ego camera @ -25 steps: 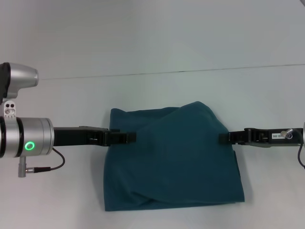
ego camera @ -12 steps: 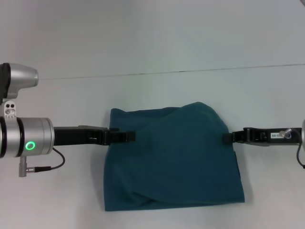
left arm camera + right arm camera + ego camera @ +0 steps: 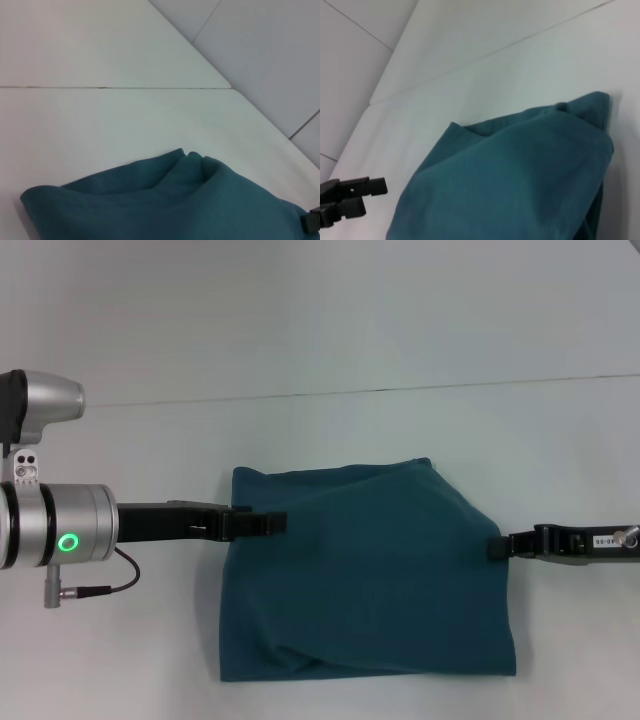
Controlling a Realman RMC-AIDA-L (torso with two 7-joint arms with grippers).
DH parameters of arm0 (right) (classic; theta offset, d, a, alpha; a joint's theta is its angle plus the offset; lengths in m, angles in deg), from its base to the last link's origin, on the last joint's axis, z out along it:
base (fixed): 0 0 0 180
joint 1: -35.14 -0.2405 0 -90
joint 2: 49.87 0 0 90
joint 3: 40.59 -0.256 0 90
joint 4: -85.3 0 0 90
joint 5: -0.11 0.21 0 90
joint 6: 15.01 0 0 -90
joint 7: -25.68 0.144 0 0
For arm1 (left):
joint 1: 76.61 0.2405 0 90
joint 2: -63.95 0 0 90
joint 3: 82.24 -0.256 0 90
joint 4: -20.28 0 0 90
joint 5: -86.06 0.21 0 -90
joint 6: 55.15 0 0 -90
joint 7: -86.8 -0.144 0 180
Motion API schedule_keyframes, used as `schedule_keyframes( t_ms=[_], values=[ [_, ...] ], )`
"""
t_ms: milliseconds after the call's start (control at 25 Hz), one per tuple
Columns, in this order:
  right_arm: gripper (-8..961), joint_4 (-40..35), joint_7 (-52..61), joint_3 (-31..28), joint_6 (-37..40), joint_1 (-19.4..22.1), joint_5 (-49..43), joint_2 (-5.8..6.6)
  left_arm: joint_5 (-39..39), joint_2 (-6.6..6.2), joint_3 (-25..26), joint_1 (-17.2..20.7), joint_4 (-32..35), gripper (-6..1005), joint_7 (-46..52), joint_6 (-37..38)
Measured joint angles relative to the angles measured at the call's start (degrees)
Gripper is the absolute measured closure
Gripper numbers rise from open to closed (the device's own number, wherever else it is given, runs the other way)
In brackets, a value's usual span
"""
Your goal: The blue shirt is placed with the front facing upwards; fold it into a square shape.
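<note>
- Blue shirt (image 3: 365, 575) was seen lying on the white table (image 3: 320, 430), already folded into a roughly rectangular bundle with only plain fabric uppermost; no print or collar was visible.
- It was placed between the two arms, its long axis running left to right.
- Left gripper (image 3: 268, 524) was found over the shirt's left edge, near the far left corner; whether its fingers were parted or closed on the cloth could not be told.
- Right gripper (image 3: 497, 547) was found just at the shirt's right edge, roughly midway along it; its fingers were closed.
- Each edge was judged to be nearest its own arm, the shirt lying inward from both.
- The far edge (image 3: 192, 156) was seen puckered and raised.
</note>
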Motion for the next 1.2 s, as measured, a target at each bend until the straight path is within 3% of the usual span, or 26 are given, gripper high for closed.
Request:
schedule_keyframes(
  t_ms=[640,880,1040,1200],
  values=[
    [884,-0.29,0.33,0.35,-2.16,0.53,-1.05,-0.29,0.0,0.0,-0.15,-0.01,0.03,356,0.0,-0.55],
    [848,-3.09,-1.36,-3.18,-1.63,2.14,1.3,-0.12,-0.03,0.01,-0.29,0.1,0.03,355,0.1,0.11],
    [659,-4.47,-3.29,-4.79,0.08,3.1,6.39,0.04,-2.58,0.15,-0.98,0.16,-1.41,355,-0.76,0.7],
    [455,-4.68,-4.11,-5.08,1.8,2.84,10.85,0.31,-5.87,0.17,-1.4,-1.39,-7.52,355,-4.77,0.02]
  ],
)
